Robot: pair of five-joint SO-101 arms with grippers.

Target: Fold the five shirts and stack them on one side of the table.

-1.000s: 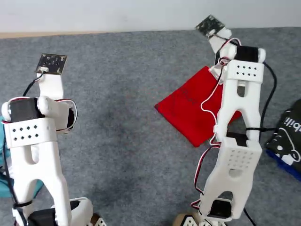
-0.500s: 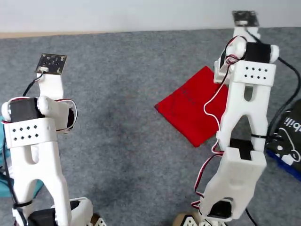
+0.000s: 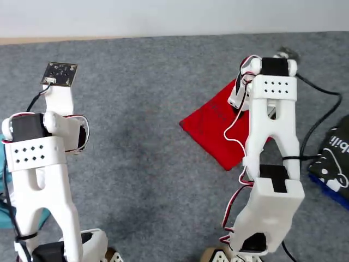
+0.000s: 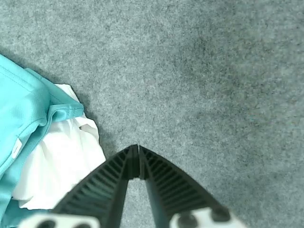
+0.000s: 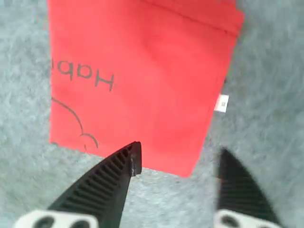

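Released, our right claw hangs over the red shirt at its edge; we should pinch every layer. Our left claw is clenched, empty.

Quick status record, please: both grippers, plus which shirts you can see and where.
left gripper: fingers shut, empty, over bare grey mat
right gripper: fingers open, over an edge of the red shirt
red shirt: folded flat, by the right arm
teal shirt: bunched against the white shirt, beside the left gripper
black shirt: at the high view's right edge
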